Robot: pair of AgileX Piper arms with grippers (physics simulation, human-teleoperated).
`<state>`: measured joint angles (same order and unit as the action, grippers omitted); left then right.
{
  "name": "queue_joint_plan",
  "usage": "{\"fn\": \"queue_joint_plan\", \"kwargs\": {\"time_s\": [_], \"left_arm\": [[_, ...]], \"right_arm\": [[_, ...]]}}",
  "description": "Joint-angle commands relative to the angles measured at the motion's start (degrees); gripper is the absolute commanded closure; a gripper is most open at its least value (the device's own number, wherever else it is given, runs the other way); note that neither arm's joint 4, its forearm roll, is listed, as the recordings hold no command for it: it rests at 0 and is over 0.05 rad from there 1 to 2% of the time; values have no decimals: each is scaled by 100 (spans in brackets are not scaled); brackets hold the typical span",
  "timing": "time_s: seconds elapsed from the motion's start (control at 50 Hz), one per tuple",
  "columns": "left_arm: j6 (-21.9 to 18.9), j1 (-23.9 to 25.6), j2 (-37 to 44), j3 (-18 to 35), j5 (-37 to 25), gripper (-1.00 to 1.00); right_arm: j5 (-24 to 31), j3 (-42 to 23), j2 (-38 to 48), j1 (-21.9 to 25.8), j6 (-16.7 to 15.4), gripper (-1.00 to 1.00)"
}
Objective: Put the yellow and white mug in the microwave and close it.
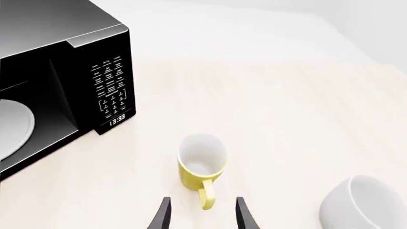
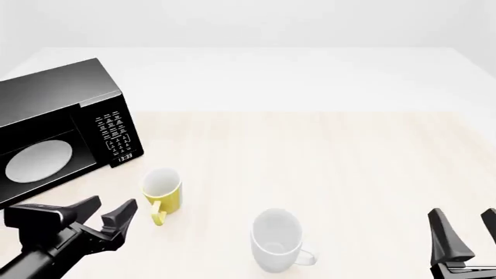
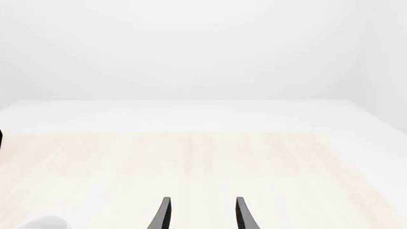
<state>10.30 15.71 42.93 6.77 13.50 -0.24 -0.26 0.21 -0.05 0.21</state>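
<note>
Yellow and white mug (image 2: 162,193) upright on the table (image 2: 326,151), just off the front right corner of the microwave (image 2: 58,125), apart from it.
Handle turned toward the left gripper (image 2: 108,214); fingers spread, holding nothing, close to the handle without touching; microwave cavity open with turntable plate (image 2: 37,161) showing; white mug (image 2: 277,240) nearby; right gripper (image 2: 468,232) parted, empty, well apart.

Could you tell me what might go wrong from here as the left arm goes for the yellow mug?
The open left gripper is lined up on the yellow and white mug's thin handle; a pinch there could let it swing or tip. The white mug stands nearby and could be knocked. The microwave cavity is low, so the rim might clip it.
</note>
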Motion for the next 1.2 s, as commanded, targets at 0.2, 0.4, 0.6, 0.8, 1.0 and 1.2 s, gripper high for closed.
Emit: {"fn": "queue_joint_plan", "kwargs": {"time_s": [0.2,0.4,0.6,0.8,1.0,1.2], "left_arm": [[148,73,1357,-58,1082,-100],[318,133,2003,-12,1532,-100],[346,196,2446,34,1884,-100],[363,230,2904,140,2166,-100],[368,258,3318,110,2431,-100],[474,320,3527,140,2505,-100]], "right_arm": [[0,0,0,-1,0,-100],[0,0,0,-1,0,-100],[0,0,0,0,0,-100],[0,0,0,-1,0,-100],[0,0,0,-1,0,-100],[0,0,0,0,-1,-100]]}}
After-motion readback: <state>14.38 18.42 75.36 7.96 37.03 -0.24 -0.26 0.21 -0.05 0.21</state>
